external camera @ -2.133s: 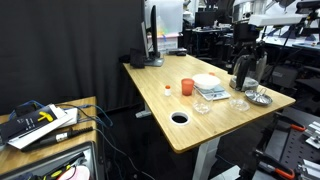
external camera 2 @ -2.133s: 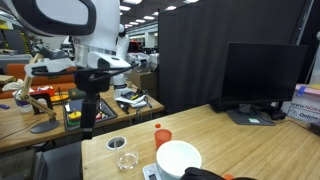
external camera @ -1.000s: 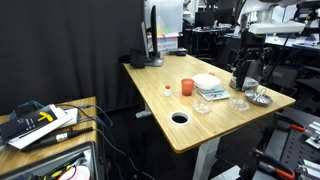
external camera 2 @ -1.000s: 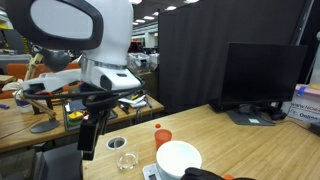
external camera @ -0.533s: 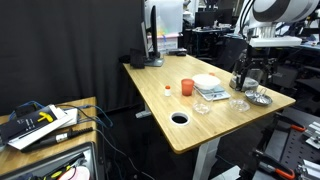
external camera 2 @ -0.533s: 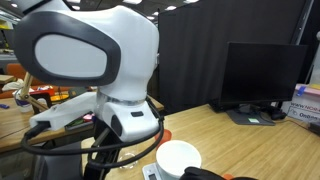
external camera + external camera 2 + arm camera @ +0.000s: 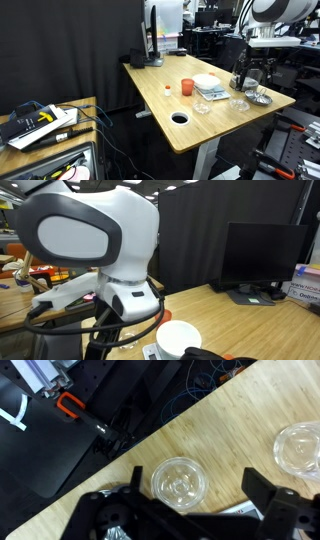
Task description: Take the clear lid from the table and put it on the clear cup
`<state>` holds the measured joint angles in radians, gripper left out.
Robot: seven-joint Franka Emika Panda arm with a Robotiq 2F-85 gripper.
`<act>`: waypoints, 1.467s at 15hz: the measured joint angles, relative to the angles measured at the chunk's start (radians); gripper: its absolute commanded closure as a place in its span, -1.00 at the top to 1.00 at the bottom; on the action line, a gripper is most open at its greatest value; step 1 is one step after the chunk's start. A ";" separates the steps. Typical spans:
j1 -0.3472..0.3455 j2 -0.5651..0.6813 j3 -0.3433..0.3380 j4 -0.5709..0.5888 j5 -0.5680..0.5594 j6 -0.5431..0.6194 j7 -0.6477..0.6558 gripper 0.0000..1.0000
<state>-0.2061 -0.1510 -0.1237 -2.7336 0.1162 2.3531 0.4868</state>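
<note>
In the wrist view the clear lid [image 7: 180,482], a small round see-through disc with rings, lies on the wooden table directly below my gripper [image 7: 193,500]. The jaws are wide open on either side of it and do not touch it. The clear cup [image 7: 300,448] stands to the right at the frame edge. In an exterior view my gripper [image 7: 250,87] hangs well above the lid [image 7: 239,102], and the cup [image 7: 203,104] sits further along the table. In an exterior view the lid is out of the frame and the white arm [image 7: 95,240] hides part of the cup.
An orange-red cup [image 7: 187,88], a white bowl [image 7: 208,82] on a scale, a grey jug [image 7: 241,70] and a shiny metal dish [image 7: 260,98] stand close around the lid. The table edge [image 7: 110,455] runs near it. A cable hole [image 7: 180,117] is in the tabletop.
Over the last two seconds the arm swung in front of one exterior camera and the gripper came down over the lid. Nothing has visibly moved in the last half second.
</note>
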 measured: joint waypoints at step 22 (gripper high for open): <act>0.009 0.365 -0.065 0.180 0.093 0.098 0.075 1.00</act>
<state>-0.1975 0.2136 -0.1887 -2.5541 0.2095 2.4514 0.5617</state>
